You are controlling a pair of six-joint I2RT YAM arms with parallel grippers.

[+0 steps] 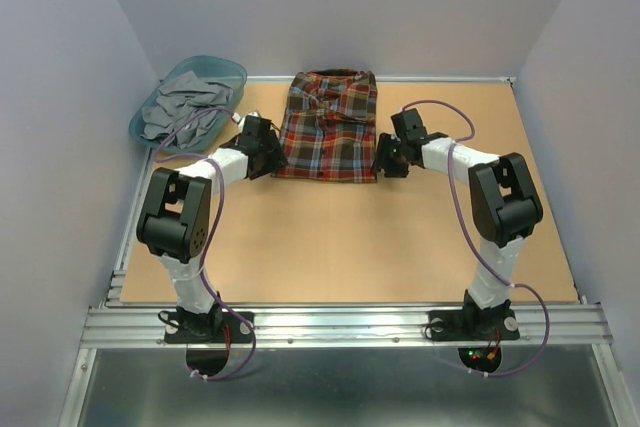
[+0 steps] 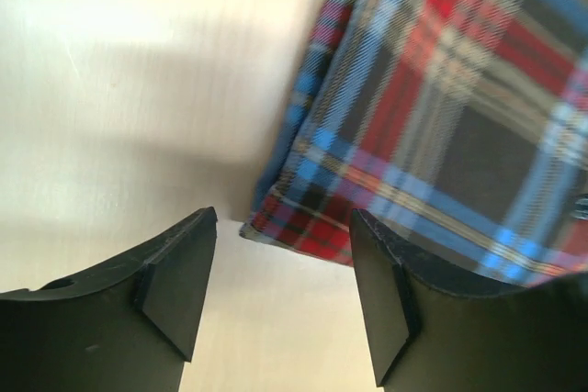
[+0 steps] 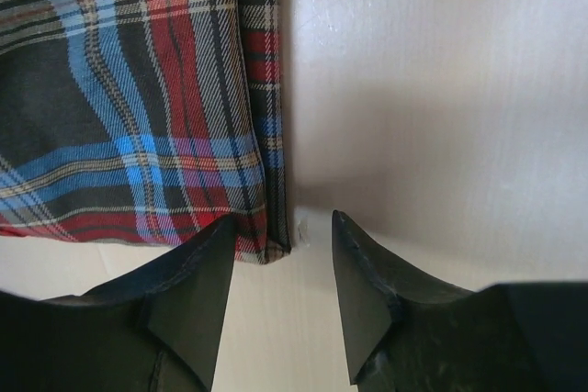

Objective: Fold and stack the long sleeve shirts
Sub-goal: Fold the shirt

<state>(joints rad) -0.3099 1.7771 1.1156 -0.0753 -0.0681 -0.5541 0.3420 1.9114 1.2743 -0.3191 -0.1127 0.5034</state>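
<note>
Top external view: one folded plaid shirt on the tabletop, both grippers at its near corners.

Tabletop (image 1: 340, 247) is bare tan board. The plaid shirt (image 1: 330, 132) lies folded into a flat rectangle at the middle of the far edge, collar toward the far edge. A teal basket (image 1: 236, 71) sits at the far left corner, partly overhanging it, and holds crumpled grey garments (image 1: 185, 107); it is apart from the shirt. The left gripper (image 2: 283, 216) is low at the shirt's near left corner with its jaws apart and bare board between them, the fabric corner just ahead of the tips. The right gripper (image 3: 285, 218) is at the near right corner with its jaws apart. The hem corner lies against the inner side of one finger, not pinched, and board shows in the gap.
</note>
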